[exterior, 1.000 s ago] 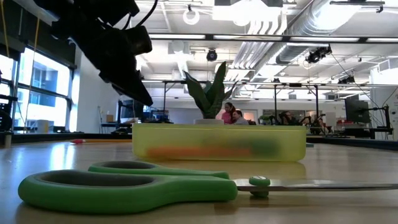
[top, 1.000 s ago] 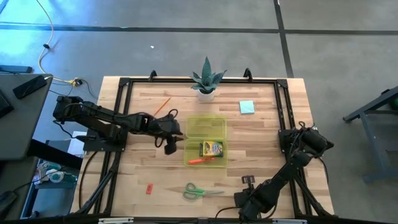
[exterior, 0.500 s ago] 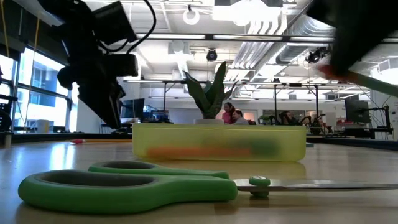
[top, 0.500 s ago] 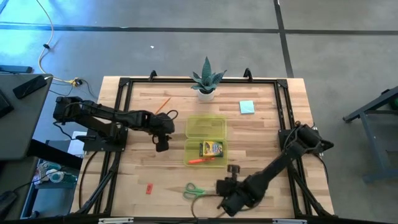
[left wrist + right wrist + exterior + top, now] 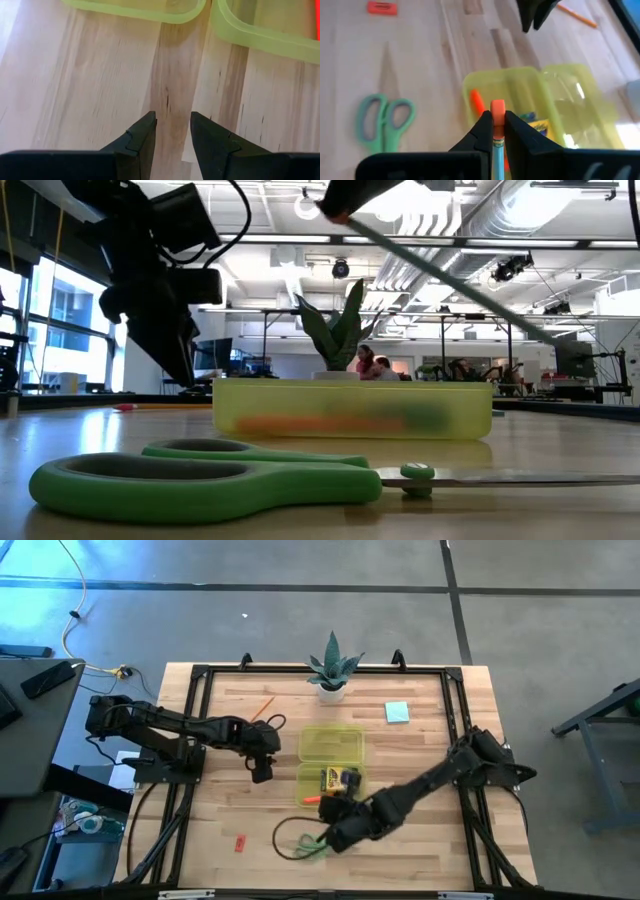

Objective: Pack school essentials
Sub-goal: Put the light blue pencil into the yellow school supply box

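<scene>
A pencil (image 5: 495, 131) with an orange eraser end sits pinched between the right gripper (image 5: 495, 131) fingers, held above the open yellow-green case (image 5: 331, 762) at the table's centre. The right arm reaches diagonally from 4 o'clock toward the case's near edge. The right wrist view shows the pencil; there the green scissors (image 5: 384, 122) lie on the table beside the case. The left gripper (image 5: 172, 131), at the case's 9 o'clock, hangs empty, its fingers slightly parted.
</scene>
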`<state>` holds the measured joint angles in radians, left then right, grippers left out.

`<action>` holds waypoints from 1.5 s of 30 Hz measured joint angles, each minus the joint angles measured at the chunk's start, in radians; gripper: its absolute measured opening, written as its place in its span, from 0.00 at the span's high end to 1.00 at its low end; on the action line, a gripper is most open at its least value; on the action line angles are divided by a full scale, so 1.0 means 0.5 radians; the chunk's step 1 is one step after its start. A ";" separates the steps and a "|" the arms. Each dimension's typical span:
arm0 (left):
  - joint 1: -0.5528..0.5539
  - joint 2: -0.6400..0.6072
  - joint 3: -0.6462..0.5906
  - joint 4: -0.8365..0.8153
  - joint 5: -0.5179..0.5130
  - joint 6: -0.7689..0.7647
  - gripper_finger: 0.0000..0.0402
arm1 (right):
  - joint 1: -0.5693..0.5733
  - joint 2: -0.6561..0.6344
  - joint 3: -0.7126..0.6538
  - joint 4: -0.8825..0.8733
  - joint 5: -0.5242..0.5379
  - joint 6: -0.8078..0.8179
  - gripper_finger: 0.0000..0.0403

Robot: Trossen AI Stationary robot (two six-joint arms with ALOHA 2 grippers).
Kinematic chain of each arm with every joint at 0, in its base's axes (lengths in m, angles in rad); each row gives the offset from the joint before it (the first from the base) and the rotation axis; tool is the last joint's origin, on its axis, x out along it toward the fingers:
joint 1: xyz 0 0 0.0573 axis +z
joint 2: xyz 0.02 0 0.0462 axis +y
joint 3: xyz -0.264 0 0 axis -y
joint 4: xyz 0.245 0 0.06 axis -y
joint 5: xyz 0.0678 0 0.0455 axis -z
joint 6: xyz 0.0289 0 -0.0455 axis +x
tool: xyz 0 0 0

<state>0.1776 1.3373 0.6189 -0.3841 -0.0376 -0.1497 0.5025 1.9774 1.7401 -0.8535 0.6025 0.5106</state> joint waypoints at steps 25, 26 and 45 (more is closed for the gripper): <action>-0.002 -0.001 0.000 -0.023 -0.002 -0.086 0.72 | -0.299 0.156 -0.019 0.450 -0.198 -0.296 0.96; -0.002 -0.001 0.000 -0.024 -0.004 -0.099 0.72 | -0.305 0.170 -0.019 0.452 -0.199 -0.254 0.96; -0.003 -0.001 0.000 -0.032 -0.006 -0.121 0.72 | -0.381 0.227 -0.019 0.362 -0.430 -0.076 0.87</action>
<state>0.1761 1.3369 0.6189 -0.4004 -0.0406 -0.2100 0.3119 2.0911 1.7306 -0.6727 0.3878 0.4728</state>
